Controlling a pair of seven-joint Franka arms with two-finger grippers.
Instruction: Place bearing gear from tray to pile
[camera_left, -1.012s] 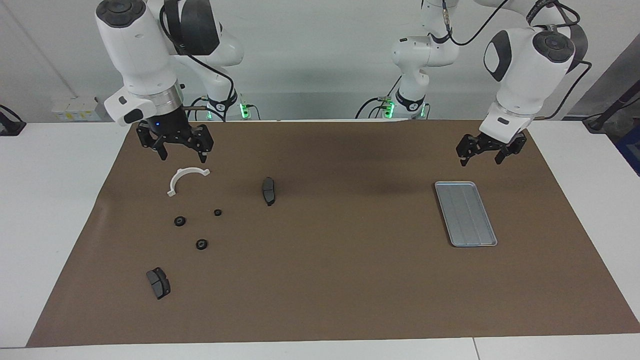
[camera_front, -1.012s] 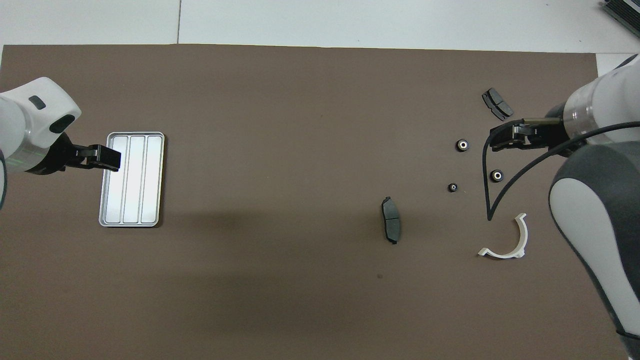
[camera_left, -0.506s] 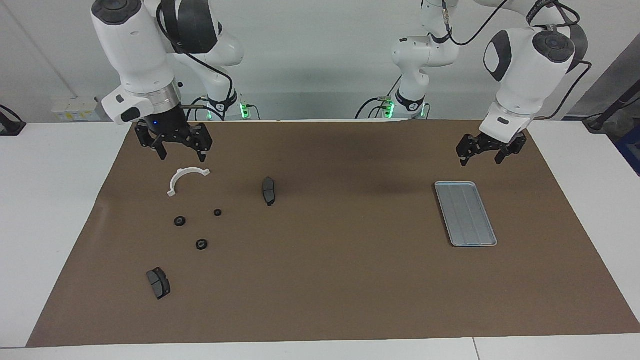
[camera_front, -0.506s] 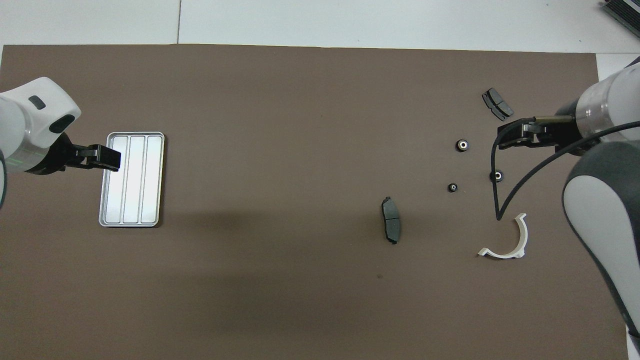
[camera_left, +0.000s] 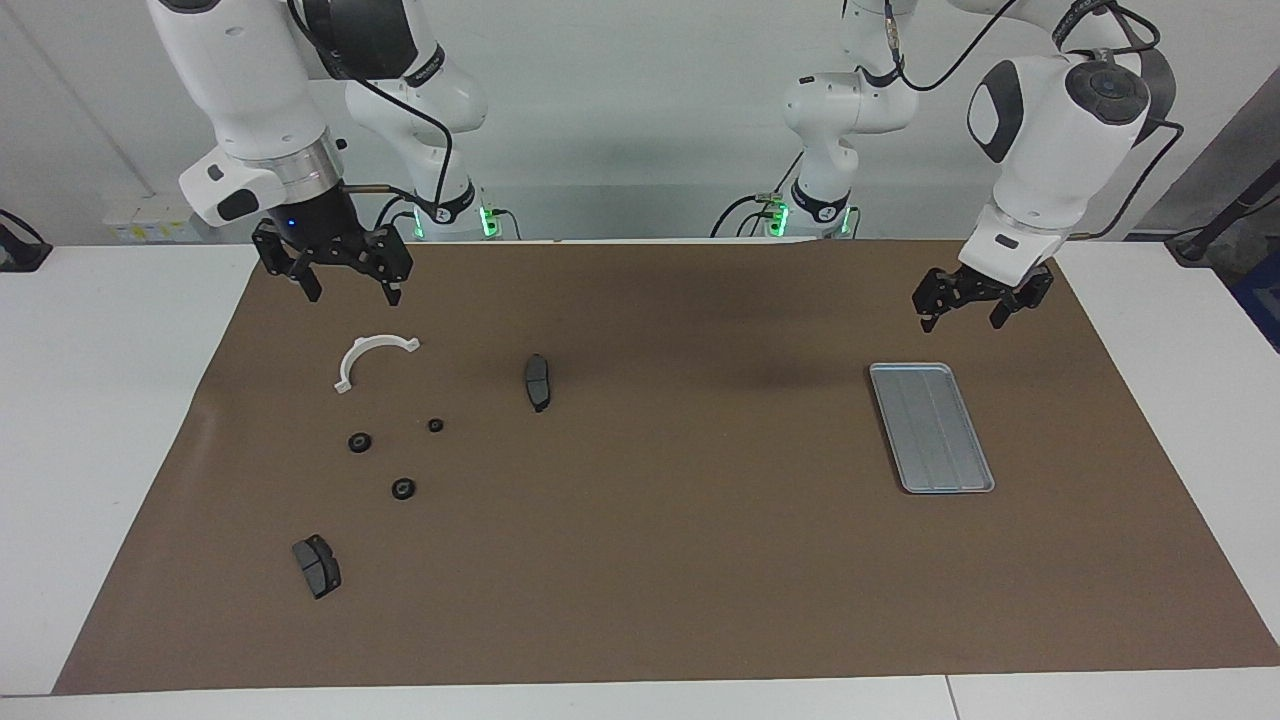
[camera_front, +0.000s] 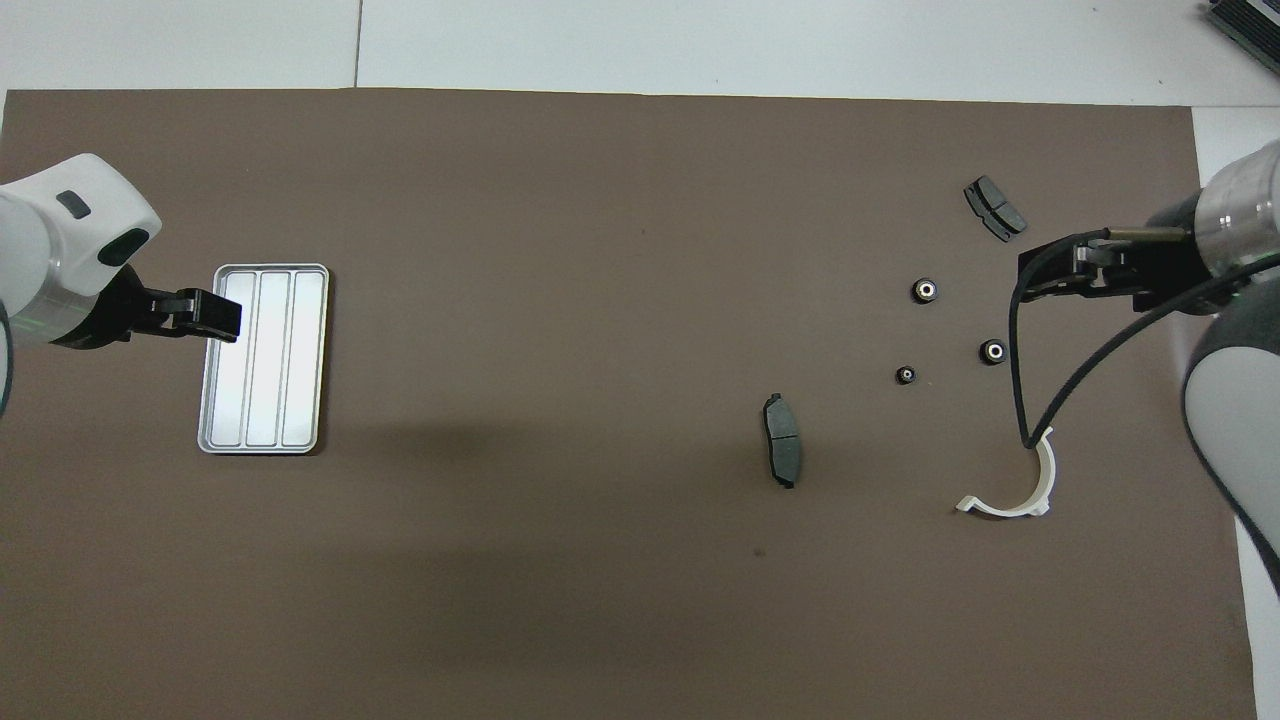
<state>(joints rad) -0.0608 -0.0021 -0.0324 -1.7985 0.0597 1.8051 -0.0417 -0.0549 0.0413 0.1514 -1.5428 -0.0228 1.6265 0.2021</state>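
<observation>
The silver tray (camera_left: 931, 428) lies bare on the brown mat at the left arm's end; it also shows in the overhead view (camera_front: 263, 358). Three small black bearing gears (camera_left: 359, 441) (camera_left: 435, 425) (camera_left: 403, 489) lie in the pile at the right arm's end, between the white half-ring bracket (camera_left: 370, 358) and a dark brake pad (camera_left: 316, 566). My right gripper (camera_left: 350, 296) is open and empty, raised over the mat beside the bracket. My left gripper (camera_left: 961, 322) is open and empty, waiting above the mat by the tray's nearer end.
A second brake pad (camera_left: 537, 381) lies toward the middle of the mat. The brown mat (camera_left: 680, 540) covers the white table. A black cable (camera_front: 1018, 370) hangs from the right arm over the pile in the overhead view.
My right gripper has risen and drawn back toward the robots and its own end of the table, away from the gears. The left arm and all parts have not moved.
</observation>
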